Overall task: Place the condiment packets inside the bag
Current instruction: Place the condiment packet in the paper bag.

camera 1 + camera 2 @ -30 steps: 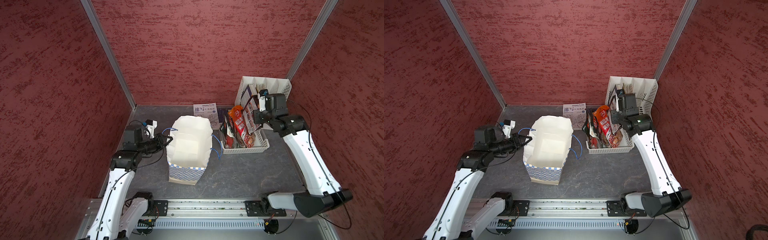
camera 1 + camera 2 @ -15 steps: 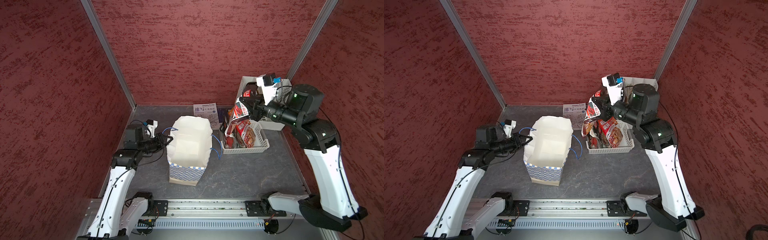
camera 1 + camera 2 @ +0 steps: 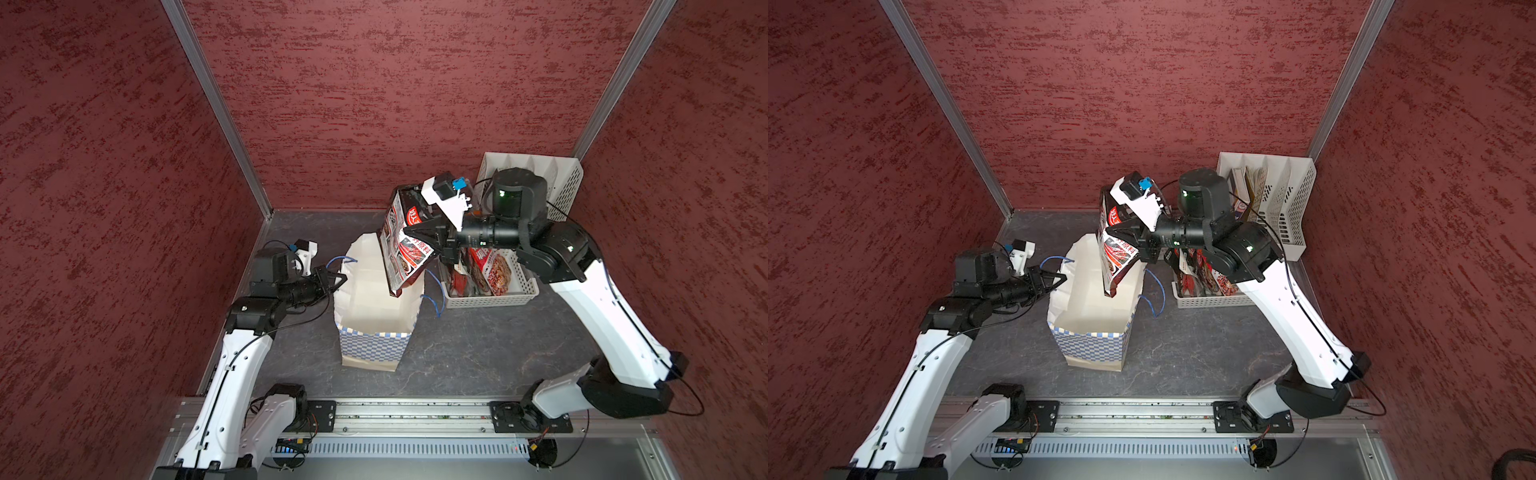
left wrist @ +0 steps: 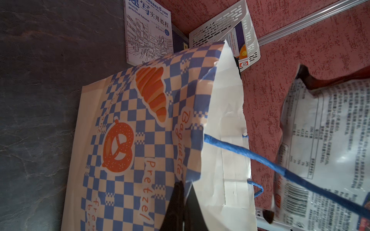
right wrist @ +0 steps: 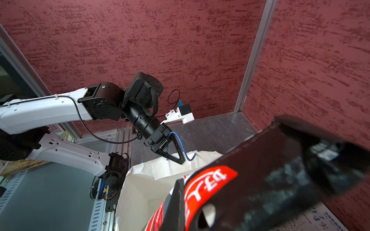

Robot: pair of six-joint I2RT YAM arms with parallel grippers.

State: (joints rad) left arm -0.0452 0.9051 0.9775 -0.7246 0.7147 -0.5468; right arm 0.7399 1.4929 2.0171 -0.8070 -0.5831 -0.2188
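1. The left gripper (image 3: pixel 340 277) is clenched on the rim of the bag (image 3: pixel 372 345) beside a blue cord handle, apparently to hold the mouth wide and steady the tall paper walls
2. The bag stands upright on the table (image 3: pixel 478 353), its white inside facing up
3. The right gripper (image 3: pixel 409 230) grasps a black-and-red packet (image 3: pixel 401 262) by its upper part, so it hangs with its lower corner over the open mouth, likely to slip in narrow end first
4. The other packets (image 3: pixel 492 270) stand on edge in the white basket (image 3: pixel 490 298) just beside the bag, which makes a short carry for the right arm
5. Lowering before release seems wise, or the packet may catch the rim
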